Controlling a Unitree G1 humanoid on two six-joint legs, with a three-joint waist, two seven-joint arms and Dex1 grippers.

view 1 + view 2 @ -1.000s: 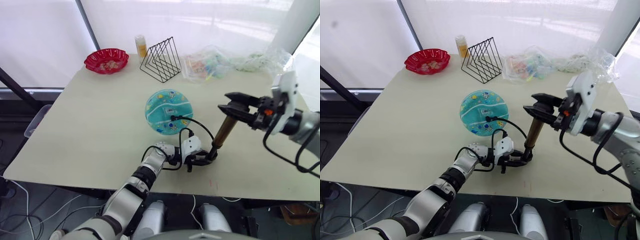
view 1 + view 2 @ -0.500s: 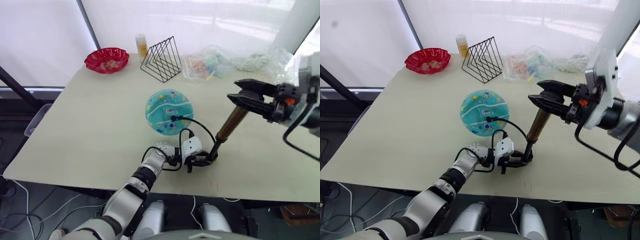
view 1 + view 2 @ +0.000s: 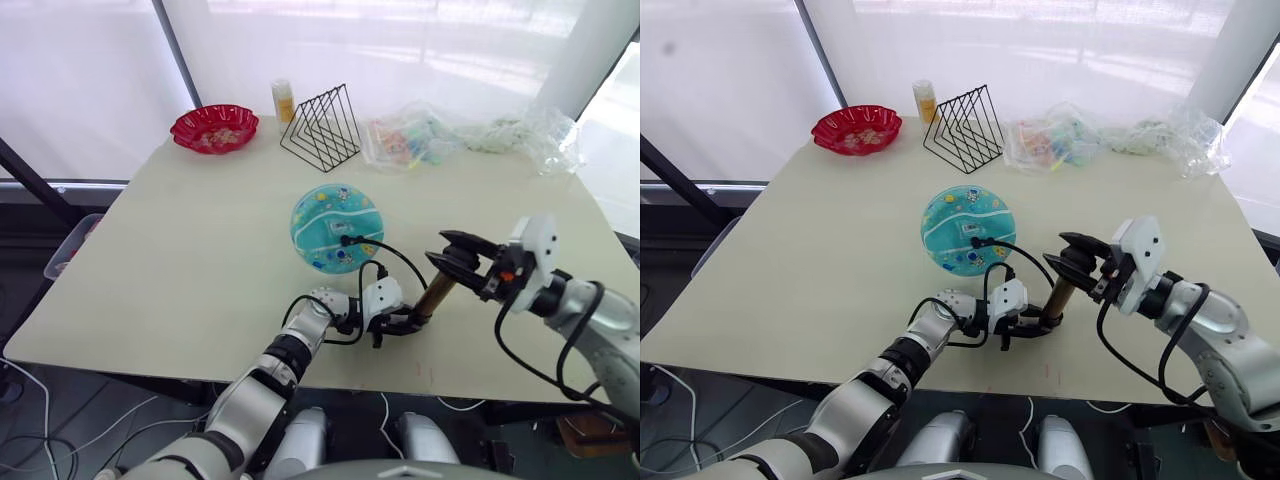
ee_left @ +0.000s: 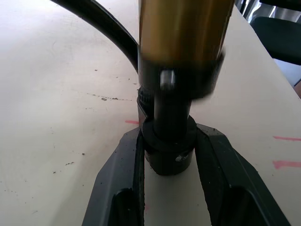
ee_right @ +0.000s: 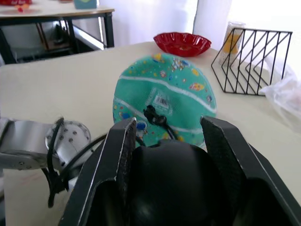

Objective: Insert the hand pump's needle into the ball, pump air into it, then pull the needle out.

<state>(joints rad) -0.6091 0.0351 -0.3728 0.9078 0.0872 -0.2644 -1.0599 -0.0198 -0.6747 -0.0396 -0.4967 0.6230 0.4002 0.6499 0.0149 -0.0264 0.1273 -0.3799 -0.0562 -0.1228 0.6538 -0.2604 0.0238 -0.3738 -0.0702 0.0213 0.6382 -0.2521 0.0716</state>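
The teal ball (image 3: 337, 227) with white stripes rests mid-table. The hose's black end fitting (image 5: 151, 114) sits against the ball's label patch, and the needle is hidden inside. From there the black hose (image 3: 400, 257) loops to the hand pump (image 3: 435, 296), which stands tilted near the table's front. My left gripper (image 3: 405, 322) is shut on the pump's black lower end (image 4: 169, 146), right at the table surface. My right gripper (image 3: 455, 262) is shut on the black handle (image 5: 174, 188) at the top, pressed low against the gold cylinder.
A red scalloped dish (image 3: 213, 128), a yellow bottle (image 3: 283, 100) and a black wire rack (image 3: 322, 125) stand along the far edge. Crumpled plastic bags (image 3: 415, 135) lie at the back right. The table's front edge (image 3: 300, 375) runs just behind my left gripper.
My right gripper lifted the handle up and outward, then pushed it down and closer, so the pump is now short. The left gripper and the ball stayed put.
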